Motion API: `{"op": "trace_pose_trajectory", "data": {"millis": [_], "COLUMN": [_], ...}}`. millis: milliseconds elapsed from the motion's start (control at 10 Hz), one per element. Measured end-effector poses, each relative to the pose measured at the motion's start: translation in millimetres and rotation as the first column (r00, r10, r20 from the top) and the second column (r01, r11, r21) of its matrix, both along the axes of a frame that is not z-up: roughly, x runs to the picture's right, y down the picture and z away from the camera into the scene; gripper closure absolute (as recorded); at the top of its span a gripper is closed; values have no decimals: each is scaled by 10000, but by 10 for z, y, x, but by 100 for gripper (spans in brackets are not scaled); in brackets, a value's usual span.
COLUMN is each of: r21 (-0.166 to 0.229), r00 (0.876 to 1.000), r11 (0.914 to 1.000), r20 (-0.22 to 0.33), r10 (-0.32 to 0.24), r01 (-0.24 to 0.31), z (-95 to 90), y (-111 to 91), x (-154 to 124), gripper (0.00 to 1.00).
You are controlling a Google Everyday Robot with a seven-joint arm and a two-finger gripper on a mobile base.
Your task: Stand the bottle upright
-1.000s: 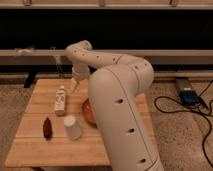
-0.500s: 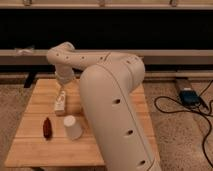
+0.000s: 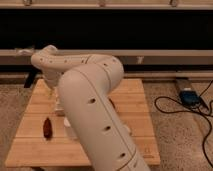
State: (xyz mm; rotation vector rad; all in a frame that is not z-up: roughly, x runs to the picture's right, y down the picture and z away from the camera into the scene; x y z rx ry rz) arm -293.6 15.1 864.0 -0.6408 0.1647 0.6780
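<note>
A big white robot arm (image 3: 95,115) fills the middle of the view. It bends over a pale wooden counter (image 3: 30,150) that stands on speckled floor before a long dark wall unit.

The end effector (image 3: 51,92) hangs at the arm's far tip, low over the back left part of the counter. Its fingers are spread wide, though not as wide as they go. I cannot see that they have hold of anything.

The bottle (image 3: 58,106) sits just below and slightly to the right of the end effector. It shows only as a cream-white sliver against the edge of the arm, which covers the rest. I cannot tell whether it stands or lies, or whether the end effector touches it. Its label is too hidden to read.

Nearer the viewer than the end effector, and a little to its left, a small dark red-brown object (image 3: 47,128) lies on the wood. To the right of that, a white cup (image 3: 69,130) peeps out from behind the arm, with its inside out of sight.

Well off to the right of the end effector, on the floor, lies a blue box (image 3: 188,95) with black cables (image 3: 170,105) looping from it.
</note>
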Motion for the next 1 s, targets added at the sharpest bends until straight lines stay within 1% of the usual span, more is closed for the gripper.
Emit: {"op": "trace_pose_trajectory", "data": {"millis": [100, 300, 400, 500, 700, 800, 1000], "r21": [48, 32, -81, -285, -759, -857, -884], "r00": [9997, 9996, 9993, 9986, 9966, 9961, 9959], "r11": [9998, 9998, 9998, 9995, 9971, 9963, 9961], "r20": [-164, -198, -337, -506, -809, -871, -887], "r10": [-200, -189, -175, -169, -162, -149, -153], "r01": [201, 189, 172, 155, 100, 74, 75], "z": [52, 63, 107, 200, 481, 548, 562], "y": [-3, -12, -8, 27, 178, 211, 220], "x": [-6, 7, 26, 11, -1, 9, 12], "gripper": [20, 20, 20, 20, 20, 20, 20]}}
